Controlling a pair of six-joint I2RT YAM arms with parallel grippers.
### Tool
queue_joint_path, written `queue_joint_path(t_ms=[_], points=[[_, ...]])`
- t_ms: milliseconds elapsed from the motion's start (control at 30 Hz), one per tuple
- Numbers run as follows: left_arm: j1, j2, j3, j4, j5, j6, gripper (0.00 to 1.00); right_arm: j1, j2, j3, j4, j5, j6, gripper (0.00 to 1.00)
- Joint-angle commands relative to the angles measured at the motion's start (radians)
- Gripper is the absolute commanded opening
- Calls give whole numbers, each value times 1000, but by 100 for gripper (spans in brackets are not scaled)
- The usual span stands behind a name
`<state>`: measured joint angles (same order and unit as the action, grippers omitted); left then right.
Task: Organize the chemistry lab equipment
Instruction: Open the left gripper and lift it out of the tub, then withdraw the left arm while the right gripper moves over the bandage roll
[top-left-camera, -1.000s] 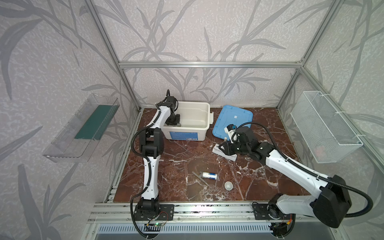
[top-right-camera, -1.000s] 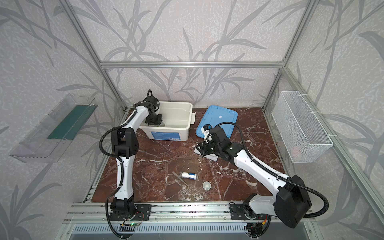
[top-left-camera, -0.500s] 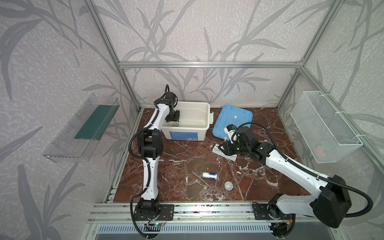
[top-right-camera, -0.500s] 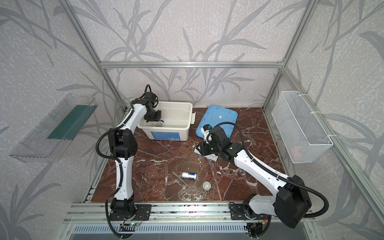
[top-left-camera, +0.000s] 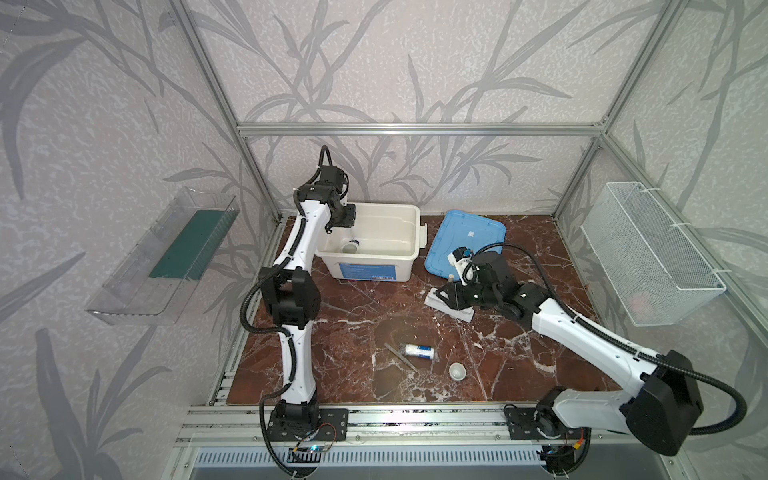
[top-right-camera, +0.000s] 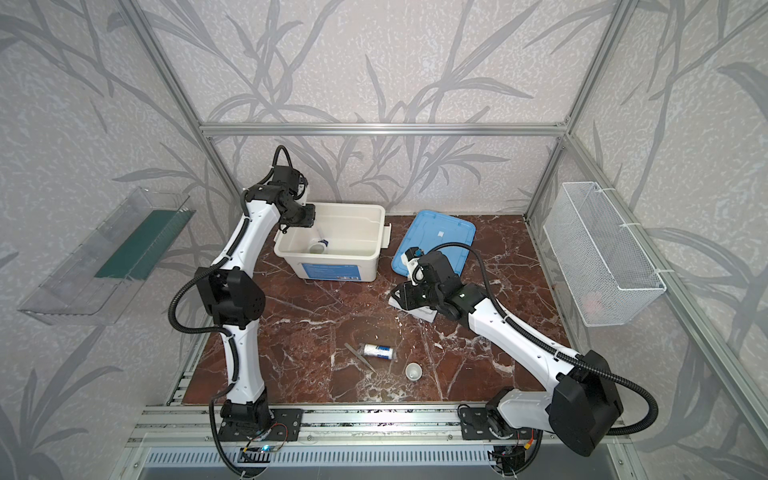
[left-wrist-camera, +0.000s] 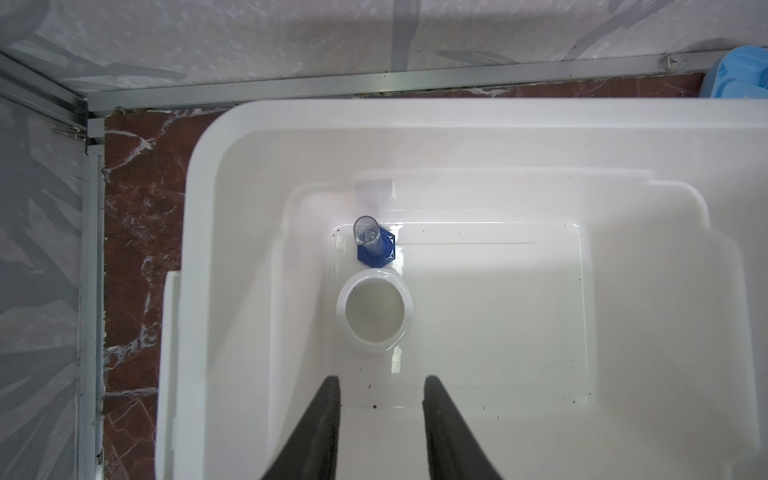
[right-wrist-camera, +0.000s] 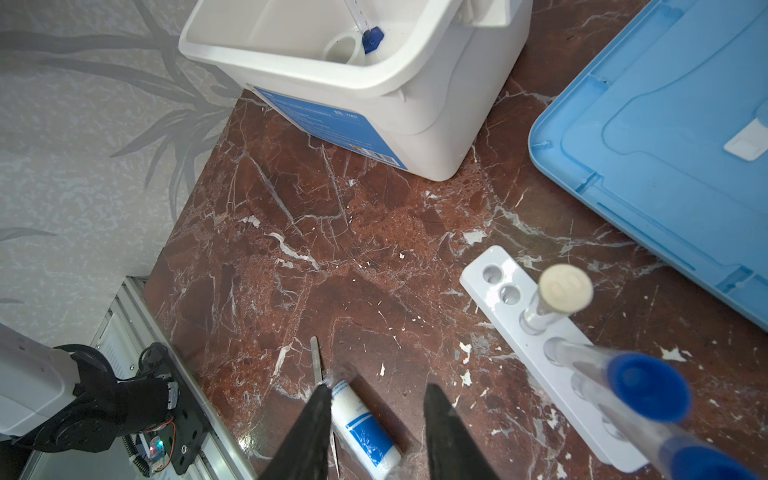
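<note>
Two items, a cup (left-wrist-camera: 375, 309) and a cylinder (left-wrist-camera: 374, 245), are set inside the bin (left-wrist-camera: 415, 120), so the left gripper (left-wrist-camera: 381, 379) is held over it, jaws apart, empty. In front of the bin, bottle (right-wrist-camera: 365, 428), tweezers (right-wrist-camera: 316, 357) and a second cup (top-left-camera: 456, 370) are left for the empty, parted right gripper (right-wrist-camera: 376, 388).

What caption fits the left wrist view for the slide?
Open left claw above white bin containing a ceramic cup and blue-based cylinder.

bin (top-left-camera: 382, 205): right part bare | cup (top-left-camera: 350, 248), cylinder (top-left-camera: 355, 241) block left end | table (top-left-camera: 357, 316) middle open
</note>
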<state>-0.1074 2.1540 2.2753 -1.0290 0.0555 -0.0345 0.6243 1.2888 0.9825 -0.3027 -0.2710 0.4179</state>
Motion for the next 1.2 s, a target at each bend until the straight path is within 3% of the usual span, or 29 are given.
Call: queue_joint_path(t_ms=[0, 200, 467, 600, 933, 1167], points=[[-15, -92, 29, -29, 21, 27, 36, -6, 2, 43, -19, -7, -19, 38], [-50, -250, -93, 2, 18, 42, 36, -3, -13, 87, -89, -2, -78, 38], [-98, -661, -624, 302, 86, 86, 39, 23, -38, 162, -251, 10, -232, 44], [-109, -828, -828, 353, 127, 118, 40, 91, -31, 184, -337, 42, -329, 48], [-110, -1084, -1154, 389, 238, 113, 41, 273, 107, 203, -416, 149, -446, 52], [-109, -1254, -1362, 531, 230, 41, 44, 314, 265, 250, -450, 194, -502, 54]])
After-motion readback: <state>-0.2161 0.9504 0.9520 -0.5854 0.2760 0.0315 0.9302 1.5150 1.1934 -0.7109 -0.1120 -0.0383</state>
